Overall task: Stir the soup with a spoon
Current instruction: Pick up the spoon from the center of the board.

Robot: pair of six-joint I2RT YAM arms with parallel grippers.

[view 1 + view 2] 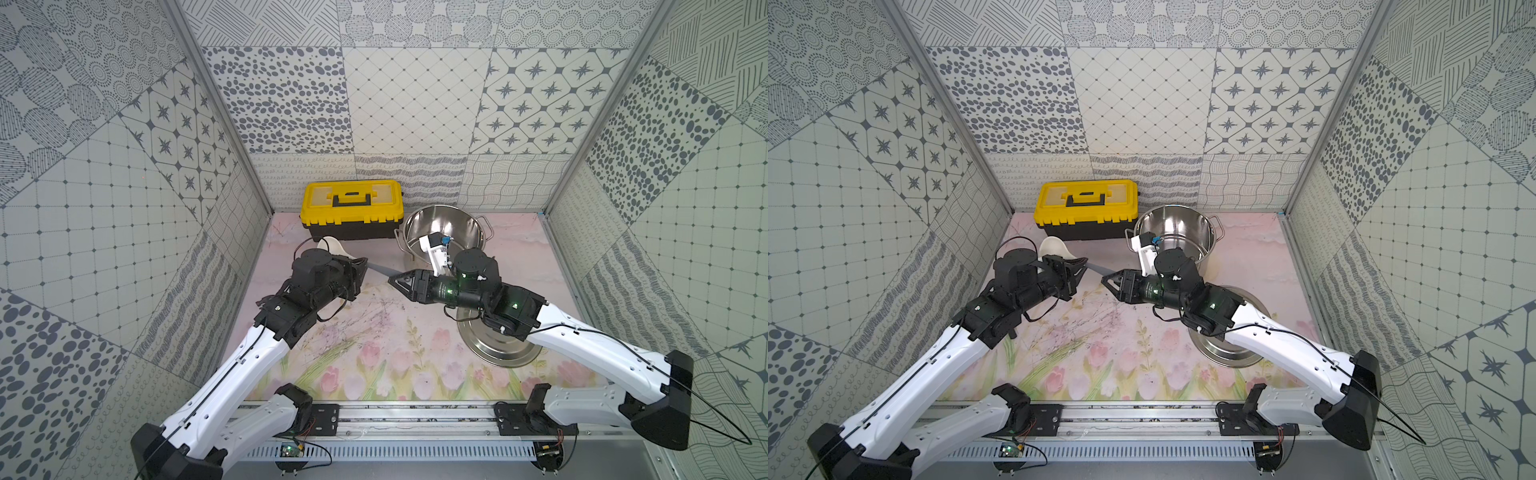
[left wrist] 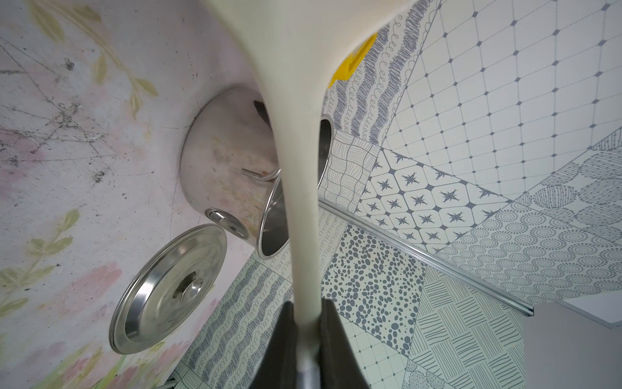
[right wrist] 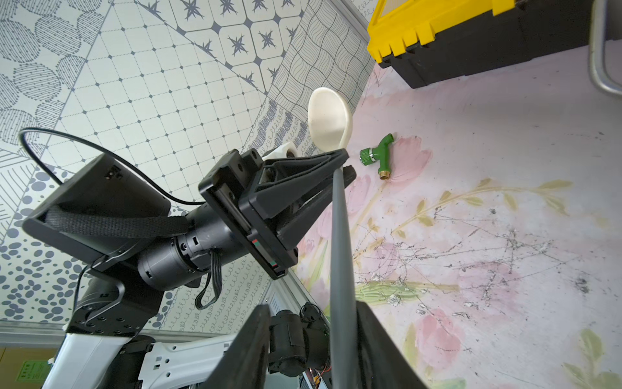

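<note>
The spoon has a cream bowl and a slim grey handle and hangs level above the mat, between the two arms. My left gripper is shut on its cream neck. My right gripper stands open around the far end of the grey handle. The handle lies against one finger, and a gap shows to the other. The steel pot stands at the back right, with no soup visible inside. Both top views show the spoon, the pot and both grippers.
A yellow and black toolbox sits at the back, left of the pot. The flat steel lid lies on the mat under my right arm. A small green hose nozzle lies on the mat near the left gripper.
</note>
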